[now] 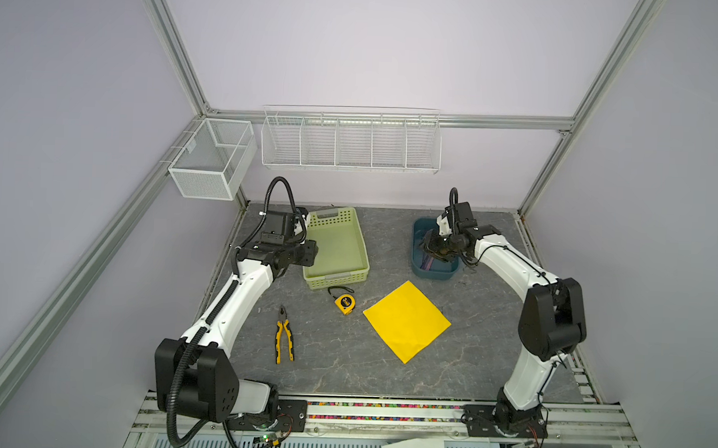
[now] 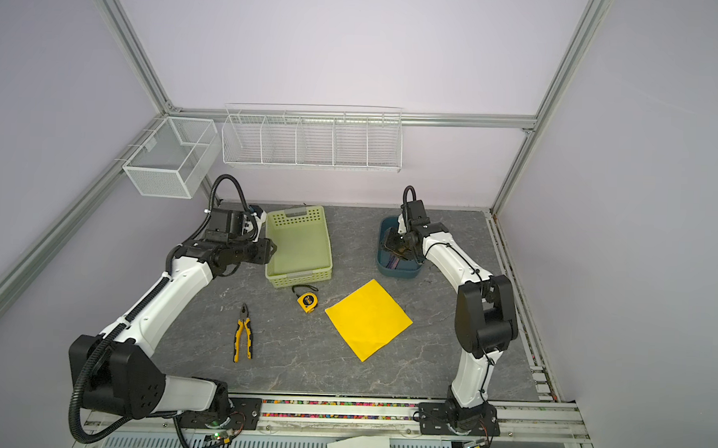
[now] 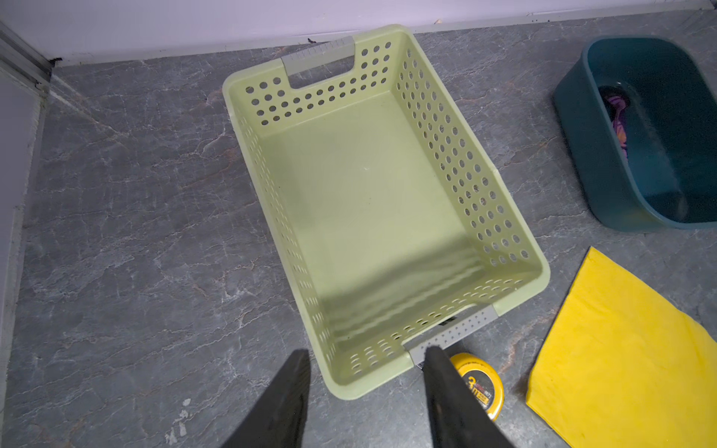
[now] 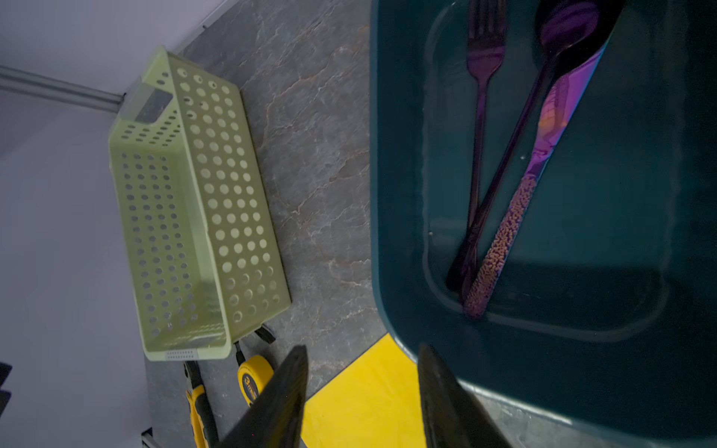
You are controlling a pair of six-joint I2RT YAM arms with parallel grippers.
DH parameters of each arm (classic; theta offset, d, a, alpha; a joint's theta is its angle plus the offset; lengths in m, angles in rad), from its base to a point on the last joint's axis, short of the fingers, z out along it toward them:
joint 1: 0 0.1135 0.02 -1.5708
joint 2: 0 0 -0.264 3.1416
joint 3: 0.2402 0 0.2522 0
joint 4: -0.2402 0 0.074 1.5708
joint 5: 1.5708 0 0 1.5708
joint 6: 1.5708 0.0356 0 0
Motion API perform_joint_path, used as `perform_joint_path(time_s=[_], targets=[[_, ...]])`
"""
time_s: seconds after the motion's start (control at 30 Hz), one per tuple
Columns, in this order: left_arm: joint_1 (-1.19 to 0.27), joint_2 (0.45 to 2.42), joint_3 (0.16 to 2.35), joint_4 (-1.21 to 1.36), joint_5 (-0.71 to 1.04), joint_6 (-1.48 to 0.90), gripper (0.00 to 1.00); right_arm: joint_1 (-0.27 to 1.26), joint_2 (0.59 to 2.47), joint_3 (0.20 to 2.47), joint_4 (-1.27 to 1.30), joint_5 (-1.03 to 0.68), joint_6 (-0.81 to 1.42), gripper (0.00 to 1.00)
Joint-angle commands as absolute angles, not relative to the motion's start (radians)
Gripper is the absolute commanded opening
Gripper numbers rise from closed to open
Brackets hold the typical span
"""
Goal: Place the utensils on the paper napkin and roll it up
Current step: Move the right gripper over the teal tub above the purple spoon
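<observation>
Right wrist view: a slim dark fork (image 4: 480, 116) and purplish-headed spoon (image 4: 562, 35) lie with thin handles crossed inside the deep teal plastic tub (image 4: 395, 194). The right gripper (image 4: 362, 349) hangs above the tub, jaws parted, gripping nothing. The left gripper (image 3: 368, 351), also spread and empty, hovers by the pale green perforated basket (image 3: 458, 163). The bright yellow square paper napkin (image 1: 406, 320) lies flat on the grey marbled table (image 1: 342, 370) near the tub.
</observation>
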State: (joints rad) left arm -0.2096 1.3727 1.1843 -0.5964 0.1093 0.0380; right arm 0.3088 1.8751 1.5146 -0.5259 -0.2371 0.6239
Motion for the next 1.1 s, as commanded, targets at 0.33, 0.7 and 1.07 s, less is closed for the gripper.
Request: perform_joint_path(time_s=[0.33, 0.7, 1.07], targets=[[-0.209, 1.276, 1.131, -0.548, 0.086, 0.06, 0.49, 0.158, 2.094, 1.689, -0.476, -0.302, 0.667, 0.37], [-0.209, 1.255, 1.115, -0.533, 0.099, 0.074, 0.48, 0.132, 2.233, 1.798, -0.507, -0.309, 0.673, 0.31], [-0.209, 1.261, 1.117, -0.525, 0.142, 0.063, 0.48, 0.127, 2.326, 1.876, -0.526, -0.305, 0.681, 0.27]])
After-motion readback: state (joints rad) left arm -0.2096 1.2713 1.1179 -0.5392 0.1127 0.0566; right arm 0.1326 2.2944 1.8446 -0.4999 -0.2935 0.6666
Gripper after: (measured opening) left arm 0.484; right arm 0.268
